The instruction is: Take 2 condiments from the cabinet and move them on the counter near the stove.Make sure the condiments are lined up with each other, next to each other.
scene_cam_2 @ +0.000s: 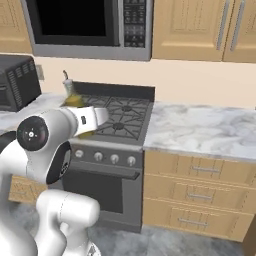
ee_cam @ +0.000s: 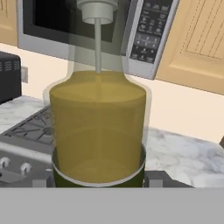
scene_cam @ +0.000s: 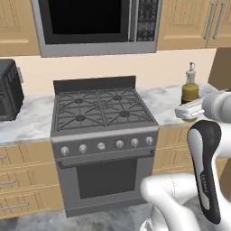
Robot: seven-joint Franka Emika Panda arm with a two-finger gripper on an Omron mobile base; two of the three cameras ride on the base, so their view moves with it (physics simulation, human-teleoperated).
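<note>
- The olive-green bottle (scene_cam: 190, 92) is seen upright in the air, in front of the stove and the marble worktop (scene_cam: 164, 101).
- The end effector (scene_cam: 191, 111) is set around the bottle's lower body; in the hand view the bottle (ee_cam: 98, 127) sits close between the finger tips, so it is judged to be gripped — though pad contact itself is hidden.
- The bottle is judged rigid, smooth and likely slippery — glass-like, with liquid filling most of the body (scene_cam_2: 75, 102); some weight and a little slosh are to be expected.
- The wide lower body is judged the best place to be held; the slim neck and pourer (scene_cam: 191, 67) are judged too narrow and top-heavy for a hold.
- The worktop is flat and hard; open marble (scene_cam_2: 200, 131) is available right of the stove.
- A microwave (scene_cam: 97, 25) is mounted over the burners; light-wood door cabinets (scene_cam_2: 200, 27) are hung above.
</note>
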